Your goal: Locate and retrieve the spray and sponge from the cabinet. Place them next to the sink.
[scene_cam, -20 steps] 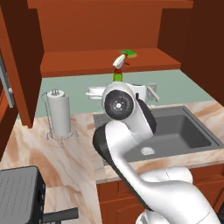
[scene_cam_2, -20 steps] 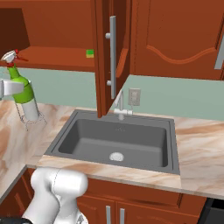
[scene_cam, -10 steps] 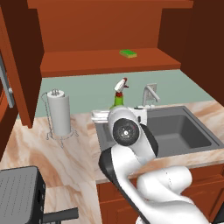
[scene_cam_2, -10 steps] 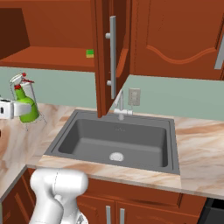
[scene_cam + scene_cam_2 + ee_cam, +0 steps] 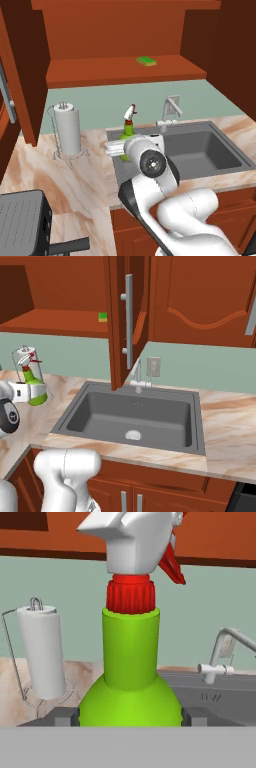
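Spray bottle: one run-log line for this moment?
spray: between jaws, upright, left of sink | sponge: on cabinet shelf

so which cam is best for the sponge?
Left base view: the sponge lies in the open on the cabinet shelf. Right base view gives a small green patch beside the open door. Hand view faces the spray.

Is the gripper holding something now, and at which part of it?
Yes. The gripper holds the spray by its rounded green body, one finger at each side, below the neck.
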You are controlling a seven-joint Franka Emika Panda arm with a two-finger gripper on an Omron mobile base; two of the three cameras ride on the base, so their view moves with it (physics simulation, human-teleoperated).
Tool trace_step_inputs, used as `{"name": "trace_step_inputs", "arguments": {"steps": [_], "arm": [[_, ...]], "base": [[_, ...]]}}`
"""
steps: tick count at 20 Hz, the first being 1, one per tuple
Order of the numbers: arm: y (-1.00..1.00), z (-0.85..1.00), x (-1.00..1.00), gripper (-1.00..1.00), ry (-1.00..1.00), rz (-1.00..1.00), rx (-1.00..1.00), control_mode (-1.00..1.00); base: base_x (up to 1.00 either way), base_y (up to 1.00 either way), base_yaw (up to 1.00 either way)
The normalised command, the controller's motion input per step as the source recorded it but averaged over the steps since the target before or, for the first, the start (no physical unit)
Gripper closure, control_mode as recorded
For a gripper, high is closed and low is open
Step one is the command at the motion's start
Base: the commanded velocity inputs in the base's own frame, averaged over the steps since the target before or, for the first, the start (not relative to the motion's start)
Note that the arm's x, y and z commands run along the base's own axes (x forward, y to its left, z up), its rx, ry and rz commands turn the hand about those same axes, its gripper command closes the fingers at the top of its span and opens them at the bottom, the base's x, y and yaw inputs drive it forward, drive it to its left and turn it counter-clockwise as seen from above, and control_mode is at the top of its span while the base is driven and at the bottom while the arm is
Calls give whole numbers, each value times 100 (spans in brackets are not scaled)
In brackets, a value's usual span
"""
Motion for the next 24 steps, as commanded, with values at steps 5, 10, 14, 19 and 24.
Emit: {"name": "trace_step_inputs", "arguments": {"steps": [5, 10, 14, 19, 24], "arm": [[16, -41, 35, 100, 0, 11, -3, -100], [14, -20, 38, 100, -1, 3, 0, -100], [22, -21, 47, 100, -2, 0, 0, -100], [24, -21, 49, 100, 2, 0, 0, -100], [25, -26, 40, 100, 8, 0, 0, -100]], "base": [[0, 0, 0], [0, 0, 0], [0, 0, 0], [0, 0, 0], [0, 0, 0]]}}
